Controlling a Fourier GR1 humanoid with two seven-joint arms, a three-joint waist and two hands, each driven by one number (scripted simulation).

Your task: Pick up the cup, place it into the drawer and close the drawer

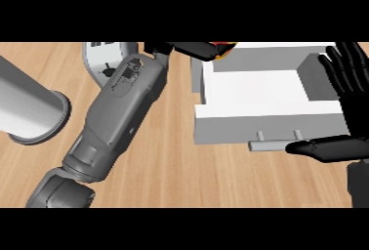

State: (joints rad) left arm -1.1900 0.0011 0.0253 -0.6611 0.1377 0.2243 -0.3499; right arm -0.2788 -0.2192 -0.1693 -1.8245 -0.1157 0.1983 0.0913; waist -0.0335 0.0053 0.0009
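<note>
Both my hands are up: left hand (193, 49) curled round the cup (223, 49) above the open drawer (267, 114); right hand (346, 93) spread flat beside it.

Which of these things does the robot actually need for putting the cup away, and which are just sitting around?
Part of the job:
- cup, red and orange, held in the left hand
- open white drawer
- right hand, open beside the drawer

Just lying about:
- grey cylinder at the left
- white appliance behind the left forearm

Wooden counter (216, 180) bearing a white open drawer box (252, 105), a grey cylinder (29, 110), a white appliance (101, 56).
</note>
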